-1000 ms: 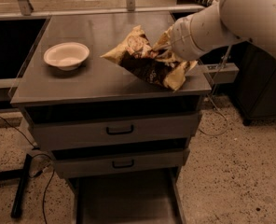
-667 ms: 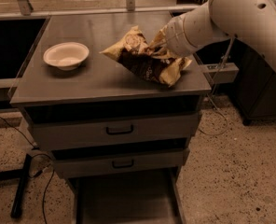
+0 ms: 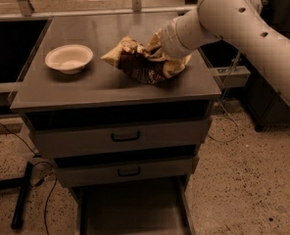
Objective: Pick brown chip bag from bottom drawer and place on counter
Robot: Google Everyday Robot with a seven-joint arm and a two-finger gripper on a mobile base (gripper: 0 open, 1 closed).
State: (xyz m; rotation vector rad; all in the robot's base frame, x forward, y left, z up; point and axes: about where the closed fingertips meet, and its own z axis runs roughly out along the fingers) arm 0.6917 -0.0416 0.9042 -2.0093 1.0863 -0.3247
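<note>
The brown chip bag (image 3: 141, 63), dark brown with tan edges, is at the right middle of the counter (image 3: 101, 31), tilted, with its lower edge at or just above the surface. My gripper (image 3: 159, 52) reaches in from the right at the bag's upper right end and is shut on it; the bag and my wrist hide most of the gripper. The bottom drawer (image 3: 130, 207) is pulled out below, and its flat grey floor shows nothing on it.
A white bowl (image 3: 69, 58) sits on the counter's left side. My white arm (image 3: 248, 31) crosses above the counter's right edge. The two upper drawers (image 3: 125, 137) with black handles are closed. A black stand and cables lie on the floor at left (image 3: 22, 195).
My gripper has carried the bag left and back from the counter's front right edge towards its middle, and lower towards the surface.
</note>
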